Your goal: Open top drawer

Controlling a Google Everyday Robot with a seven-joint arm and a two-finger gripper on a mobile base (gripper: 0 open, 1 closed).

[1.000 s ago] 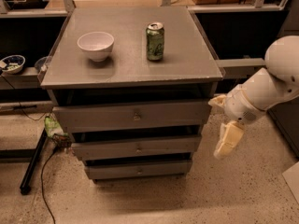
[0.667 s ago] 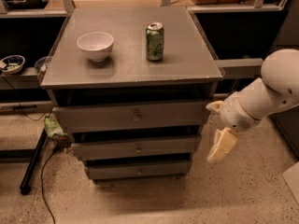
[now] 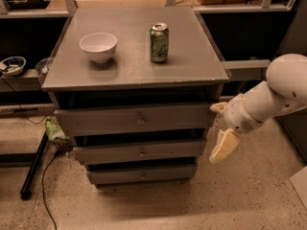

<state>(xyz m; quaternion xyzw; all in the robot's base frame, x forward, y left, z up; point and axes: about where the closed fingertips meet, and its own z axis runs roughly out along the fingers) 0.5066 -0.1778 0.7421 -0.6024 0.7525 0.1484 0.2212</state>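
The top drawer (image 3: 105, 120) is the widest grey front under the cabinet top, shut, with a small round metal knob (image 3: 140, 120) at its centre. Two narrower grey drawers sit below it, the middle one (image 3: 110, 153) and the bottom one (image 3: 115, 175), both shut. My gripper (image 3: 223, 146) hangs on the white arm (image 3: 268, 97) to the right of the cabinet, at the level of the middle drawer, pointing down and apart from the drawer fronts.
On the grey cabinet top (image 3: 192, 66) stand a white bowl (image 3: 98, 46) and a green can (image 3: 159, 42). A shelf with a small bowl (image 3: 11, 65) is at left. A black stand leg (image 3: 32, 166) and a cable lie on the speckled floor at left.
My arm and gripper have moved a little to the left and down, closer to the cabinet's right side. The drawers, bowl and can have not moved.
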